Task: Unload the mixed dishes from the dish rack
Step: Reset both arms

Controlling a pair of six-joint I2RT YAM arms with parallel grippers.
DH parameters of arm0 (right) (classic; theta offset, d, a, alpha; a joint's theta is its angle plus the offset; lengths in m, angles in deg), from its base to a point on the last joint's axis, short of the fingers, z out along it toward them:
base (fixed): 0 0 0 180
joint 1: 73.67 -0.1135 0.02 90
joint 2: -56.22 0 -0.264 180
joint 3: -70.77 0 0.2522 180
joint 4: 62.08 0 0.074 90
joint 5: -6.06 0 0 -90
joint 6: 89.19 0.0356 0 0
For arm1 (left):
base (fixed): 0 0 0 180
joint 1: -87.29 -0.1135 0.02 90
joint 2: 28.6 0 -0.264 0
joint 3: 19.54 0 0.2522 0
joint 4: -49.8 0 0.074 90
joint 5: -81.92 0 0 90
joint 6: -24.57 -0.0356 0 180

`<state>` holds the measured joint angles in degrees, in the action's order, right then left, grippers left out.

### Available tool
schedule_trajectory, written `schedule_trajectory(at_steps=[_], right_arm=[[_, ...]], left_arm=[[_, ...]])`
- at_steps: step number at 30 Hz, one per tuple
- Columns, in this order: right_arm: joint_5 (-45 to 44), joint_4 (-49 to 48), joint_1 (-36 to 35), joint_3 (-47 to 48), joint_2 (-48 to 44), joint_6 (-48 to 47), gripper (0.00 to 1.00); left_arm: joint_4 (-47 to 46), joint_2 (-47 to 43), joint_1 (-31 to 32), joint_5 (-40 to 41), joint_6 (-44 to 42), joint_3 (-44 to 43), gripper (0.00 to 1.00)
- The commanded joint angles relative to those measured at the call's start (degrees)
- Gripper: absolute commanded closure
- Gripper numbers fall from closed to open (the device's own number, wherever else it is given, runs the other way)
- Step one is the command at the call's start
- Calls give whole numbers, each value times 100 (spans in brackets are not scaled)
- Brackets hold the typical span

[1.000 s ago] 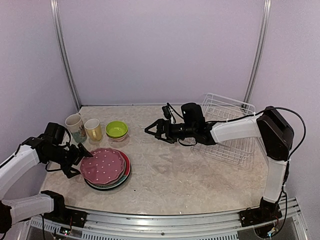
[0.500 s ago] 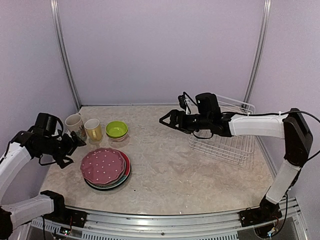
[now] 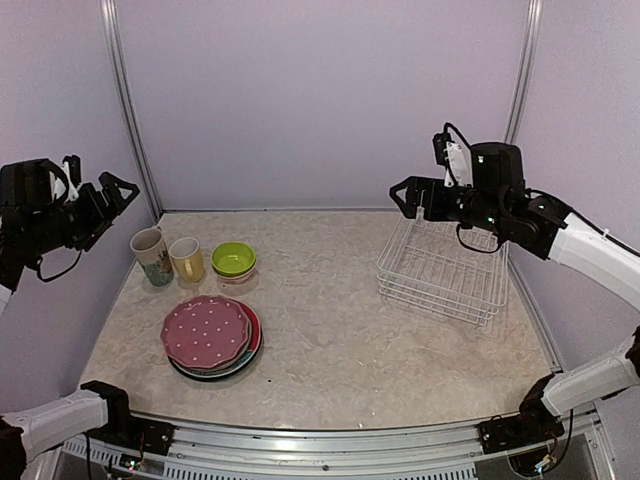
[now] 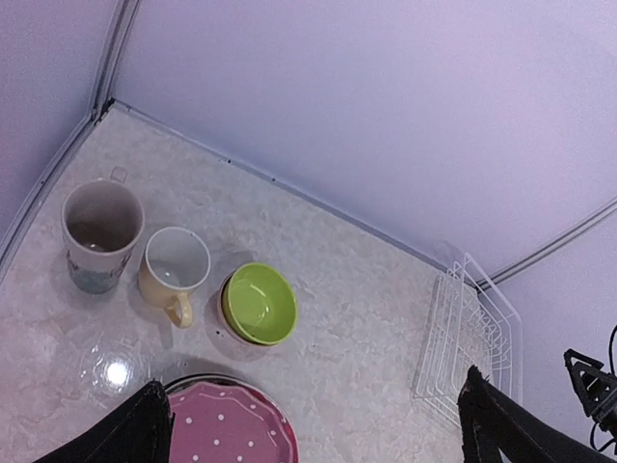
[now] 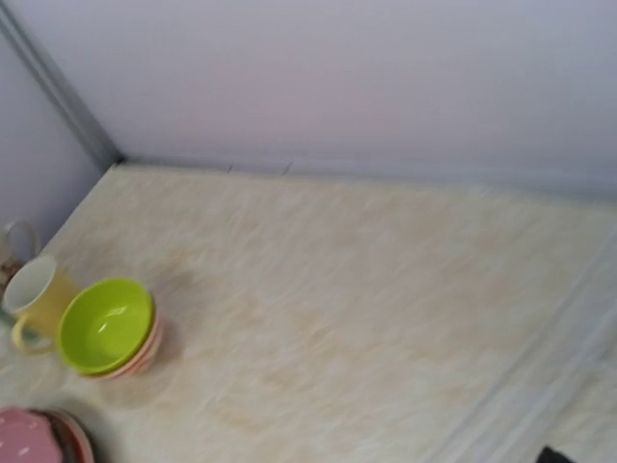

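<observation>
- Top external view: the dish rack [image 3: 445, 272] sits at the right rear of the table [image 3: 340, 340], and no dish shows in it, so the unloading looks done.
- All the dishes are well apart from it on the left. The cream mug [image 3: 150, 255] is just beside the yellow cup [image 3: 187, 259]. The lime-green bowl [image 3: 233, 259] is nested in the small white-and-red bowl [image 5: 147, 355].
- The pink dotted plate [image 3: 204, 332] tops a stack, with the red-teal flower plate [image 3: 254, 338] and dark plate [image 3: 205, 375] beneath it.
- The left gripper [image 3: 100, 180] hangs high over the left edge with its jaws wide, holding nothing. The right gripper [image 3: 410, 196] is equally wide and empty above the rack's far left corner.
- These look like glazed ceramics: stiff, slick and breakable. Cups are best pinched across the wall at the rim, and plates by the raised edge.
- The wire rack should be light and easily nudged.
</observation>
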<state>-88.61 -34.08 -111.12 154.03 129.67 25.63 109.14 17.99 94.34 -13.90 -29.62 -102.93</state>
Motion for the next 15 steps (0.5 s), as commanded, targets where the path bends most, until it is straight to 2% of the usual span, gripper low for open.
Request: schedule_trajectory(at_steps=[1, 9, 15], right_arm=[[-682, 460, 25, 227, -744, -843, 0], [-1022, 483, 21, 576, -1691, -1465, 0], [-1181, 191, 24, 469, -2185, -1531, 0]], left_arm=[[-623, 100, -36, -278, -628, -441, 1], [-1354, -80, -28, -694, -1089, -826, 1], [-1571, -316, -29, -608, -1319, -933, 1]])
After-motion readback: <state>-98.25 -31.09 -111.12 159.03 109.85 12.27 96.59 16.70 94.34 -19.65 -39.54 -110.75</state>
